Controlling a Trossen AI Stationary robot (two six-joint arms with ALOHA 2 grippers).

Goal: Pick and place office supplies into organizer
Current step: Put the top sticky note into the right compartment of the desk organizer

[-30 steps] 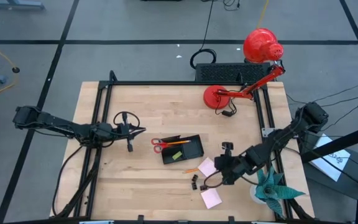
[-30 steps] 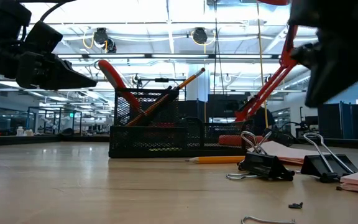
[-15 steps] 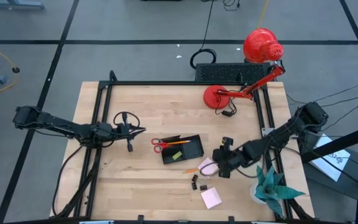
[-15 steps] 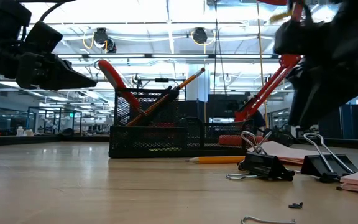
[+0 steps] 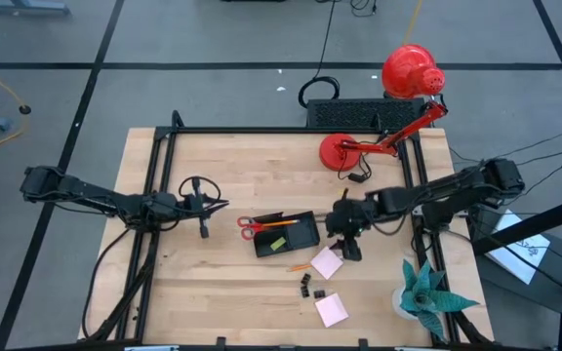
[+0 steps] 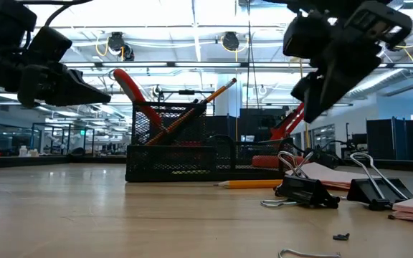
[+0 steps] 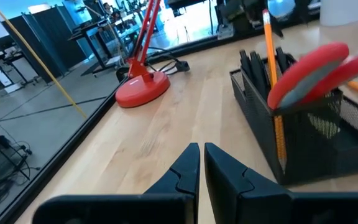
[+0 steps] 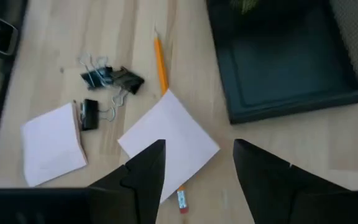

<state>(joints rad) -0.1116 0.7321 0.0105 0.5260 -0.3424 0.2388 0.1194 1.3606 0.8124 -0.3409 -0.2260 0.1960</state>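
- Black tray [image 5: 286,233] near the middle of the table [image 5: 232,166], holding red-handled scissors [image 5: 250,226] and a pencil [image 5: 277,224] at its left end, a small yellow-green piece [image 5: 278,244] in its front part.
- In the low view, scissors [image 6: 131,87] and pencil [image 6: 192,111] leaning upright out of the mesh section of the tray [image 6: 171,163].
- Loose on the table just right of and in front of the tray: an orange pencil [image 5: 300,266], a pink sticky-note pad [image 5: 326,262] touching it, three small black clips [image 5: 307,284] beside that, a second pink pad [image 5: 332,310] nearer the front edge.
- Same items under the right wrist camera: pencil [image 8: 161,64], pad [image 8: 168,142], clips [image 8: 112,79], second pad [image 8: 53,144].
- Right gripper [image 5: 345,237] raised above the table just right of the tray, over the near pad; jaws spread apart, empty, fingers [image 8: 143,172] framing the pad from above.
- Left gripper [image 5: 213,205] hanging left of the tray, well apart from the loose items; jaws closed together with nothing between them, fingers [image 7: 185,169] pointing toward the tray's scissor end.
- Red desk lamp [image 5: 398,97] at the far right corner, base on the table.
- Teal paper plant [image 5: 427,292] at the front right corner.
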